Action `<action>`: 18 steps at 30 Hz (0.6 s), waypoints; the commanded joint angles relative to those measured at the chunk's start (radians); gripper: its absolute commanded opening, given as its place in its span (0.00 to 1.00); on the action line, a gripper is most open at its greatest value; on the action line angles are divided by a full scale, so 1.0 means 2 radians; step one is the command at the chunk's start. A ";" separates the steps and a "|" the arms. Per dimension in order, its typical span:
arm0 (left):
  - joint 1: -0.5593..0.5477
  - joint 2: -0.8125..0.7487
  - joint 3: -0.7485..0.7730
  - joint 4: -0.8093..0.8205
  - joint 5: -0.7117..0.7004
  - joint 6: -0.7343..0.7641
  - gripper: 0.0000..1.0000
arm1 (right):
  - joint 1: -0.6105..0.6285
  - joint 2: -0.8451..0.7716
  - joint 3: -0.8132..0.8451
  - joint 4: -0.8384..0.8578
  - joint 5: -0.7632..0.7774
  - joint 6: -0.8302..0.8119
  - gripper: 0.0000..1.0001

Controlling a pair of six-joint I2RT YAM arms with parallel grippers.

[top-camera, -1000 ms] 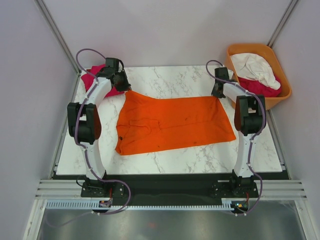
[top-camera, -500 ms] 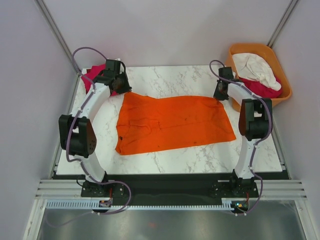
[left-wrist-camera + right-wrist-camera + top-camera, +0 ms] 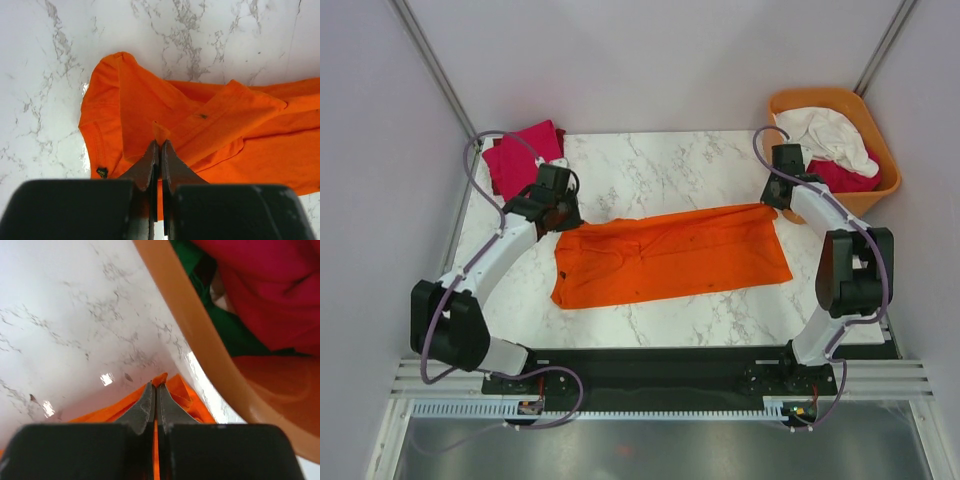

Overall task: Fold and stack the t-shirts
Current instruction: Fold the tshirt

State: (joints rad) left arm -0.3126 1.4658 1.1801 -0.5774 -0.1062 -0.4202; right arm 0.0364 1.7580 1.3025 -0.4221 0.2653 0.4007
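The bright orange t-shirt (image 3: 670,255) lies across the marble table, its far edge lifted and folded toward me. My left gripper (image 3: 563,218) is shut on the shirt's far left corner; the wrist view shows cloth (image 3: 200,130) pinched between the jaws (image 3: 160,147). My right gripper (image 3: 772,200) is shut on the far right corner, cloth (image 3: 185,395) at the tips (image 3: 155,389). A magenta-pink t-shirt (image 3: 520,155) lies folded at the far left corner. White (image 3: 835,135) and crimson (image 3: 845,175) shirts sit in the orange tub.
The rigid orange plastic tub (image 3: 790,105) stands on the table's far right corner, its rim (image 3: 190,325) close beside my right gripper. Green cloth (image 3: 220,335) shows inside it. Bare marble (image 3: 670,165) lies beyond the orange shirt.
Both grippers have pulled the orange shirt's far edge toward the near side, folding it over; the shirt now looks narrower front to back. The pink shirt is uncovered by the left arm.
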 commanded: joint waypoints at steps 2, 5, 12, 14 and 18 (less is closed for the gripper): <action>-0.013 -0.061 -0.053 0.003 -0.041 -0.028 0.02 | 0.002 -0.026 -0.038 0.007 0.020 0.016 0.00; -0.022 -0.086 -0.086 -0.001 -0.050 -0.042 0.02 | 0.006 -0.041 -0.074 0.014 0.019 0.024 0.00; -0.044 -0.155 -0.160 -0.020 -0.062 -0.088 0.02 | 0.006 -0.077 -0.151 0.028 0.026 0.048 0.01; -0.053 -0.179 -0.187 -0.023 -0.062 -0.107 0.02 | 0.006 -0.091 -0.173 0.035 0.036 0.055 0.01; -0.076 -0.203 -0.220 -0.027 -0.076 -0.127 0.02 | 0.006 -0.107 -0.194 0.043 0.047 0.060 0.00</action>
State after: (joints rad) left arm -0.4374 1.1030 0.7666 -0.6113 -0.2012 -0.5949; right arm 0.0486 1.5814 0.9405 -0.3508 0.3141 0.4896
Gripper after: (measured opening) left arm 0.037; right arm 0.011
